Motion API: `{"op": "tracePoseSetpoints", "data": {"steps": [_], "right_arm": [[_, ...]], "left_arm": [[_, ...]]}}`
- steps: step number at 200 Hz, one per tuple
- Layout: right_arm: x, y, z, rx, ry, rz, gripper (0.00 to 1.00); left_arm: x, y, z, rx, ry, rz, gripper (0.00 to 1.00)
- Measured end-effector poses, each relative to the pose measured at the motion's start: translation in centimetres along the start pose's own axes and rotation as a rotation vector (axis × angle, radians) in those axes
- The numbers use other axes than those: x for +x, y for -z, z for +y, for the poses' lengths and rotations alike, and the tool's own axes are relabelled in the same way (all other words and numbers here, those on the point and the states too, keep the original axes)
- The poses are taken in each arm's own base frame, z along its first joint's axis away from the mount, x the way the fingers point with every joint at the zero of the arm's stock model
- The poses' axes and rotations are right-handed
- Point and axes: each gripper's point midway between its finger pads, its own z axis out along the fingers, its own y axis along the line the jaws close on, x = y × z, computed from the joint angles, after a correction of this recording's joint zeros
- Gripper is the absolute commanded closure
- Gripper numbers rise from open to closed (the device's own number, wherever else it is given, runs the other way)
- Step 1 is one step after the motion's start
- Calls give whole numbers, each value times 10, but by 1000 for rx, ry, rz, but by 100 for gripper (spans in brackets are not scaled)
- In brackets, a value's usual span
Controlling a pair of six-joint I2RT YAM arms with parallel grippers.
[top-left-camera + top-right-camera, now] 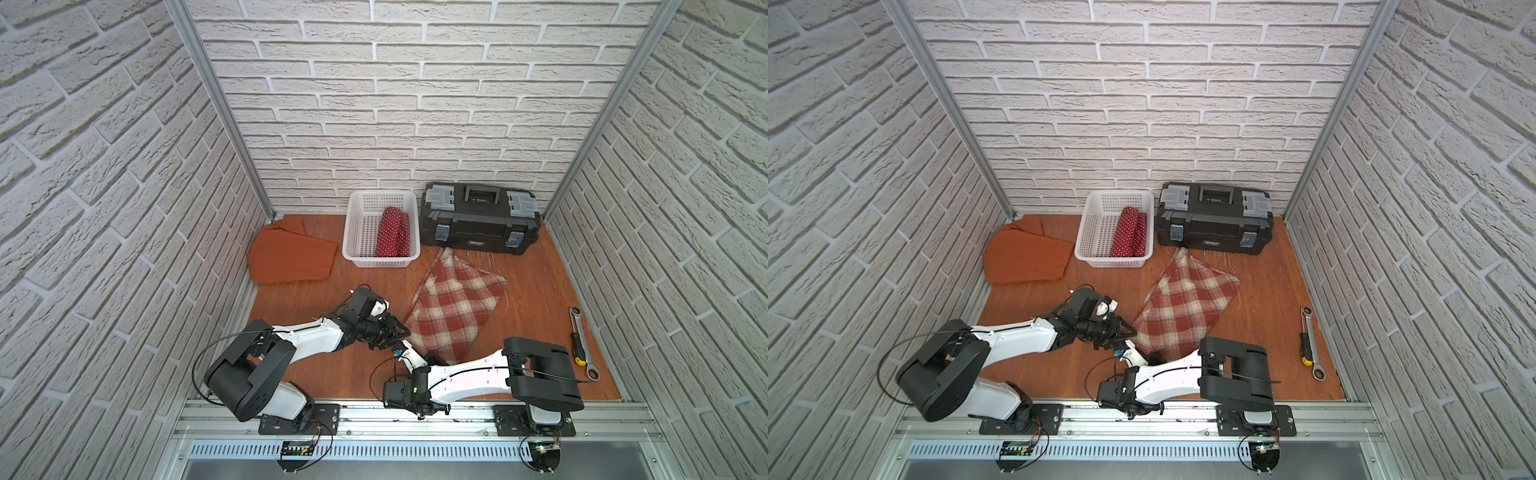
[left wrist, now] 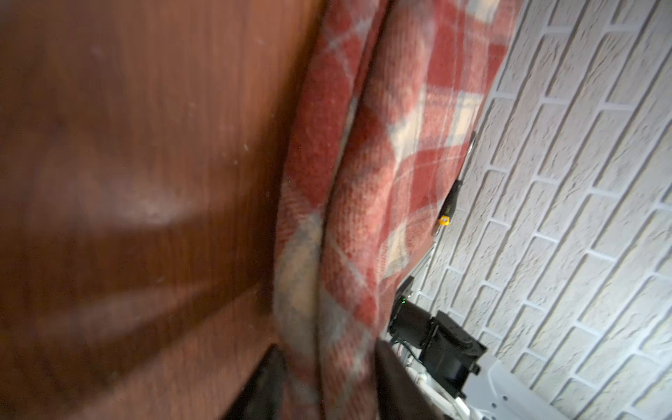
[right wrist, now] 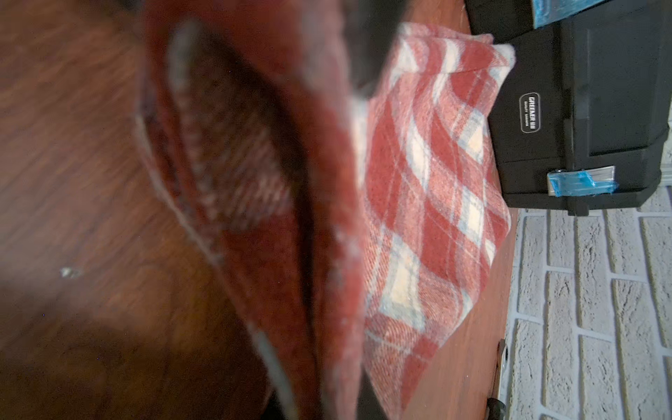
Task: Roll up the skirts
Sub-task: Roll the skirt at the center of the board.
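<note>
The red-and-cream plaid skirt [image 1: 455, 305] [image 1: 1185, 307] lies flat in the middle of the wooden table. My left gripper [image 1: 401, 332] [image 2: 327, 392] is at its near left edge, open, with the folded hem loose between the fingers [image 2: 396, 385]. My right gripper [image 1: 434, 356] [image 3: 320, 407] is at the skirt's near corner, shut on the cloth, which rises blurred toward the camera. The polka-dot skirt [image 1: 392, 232] lies rolled in the white basket [image 1: 380, 262]. The rust-orange skirt [image 1: 291, 255] lies flat at the back left.
A black toolbox [image 1: 478, 220] [image 3: 582, 109] stands at the back right, just beyond the plaid skirt's far corner. A ratchet wrench [image 1: 584, 345] and a black-and-yellow handled tool [image 1: 577, 349] lie near the right wall. Brick-pattern walls close three sides.
</note>
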Motion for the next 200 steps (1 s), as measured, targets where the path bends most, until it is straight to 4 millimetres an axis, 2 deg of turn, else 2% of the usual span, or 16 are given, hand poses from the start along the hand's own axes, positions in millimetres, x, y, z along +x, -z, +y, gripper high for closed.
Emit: {"op": "tracePoseSetpoints", "data": {"steps": [12, 25, 57, 85, 112, 132, 157, 185, 200], "right_arm": [[2, 0, 5, -26, 30, 14, 98], [4, 1, 10, -57, 63, 30, 98], [2, 10, 27, -174, 127, 60, 98], [-10, 35, 49, -387, 121, 63, 98], [-25, 65, 65, -607, 74, 50, 97], [-32, 77, 65, -741, 23, 65, 95], [-38, 69, 55, -868, -86, 121, 92], [-35, 51, 47, -944, -154, 189, 90], [-34, 47, 44, -975, -173, 204, 86]], "left_arm": [[-9, 13, -1, 2, -4, -40, 18], [-21, 31, -4, 10, -20, -100, 14], [-43, 80, -16, 30, -77, -261, 11], [-46, 110, -20, 44, -105, -353, 11], [-39, 110, -9, 29, -97, -354, 11], [-34, 105, 4, 7, -75, -334, 11], [-29, 100, 10, -8, -74, -316, 11], [-26, 98, 9, -9, -84, -308, 11], [-26, 98, 11, -12, -85, -307, 11]]}}
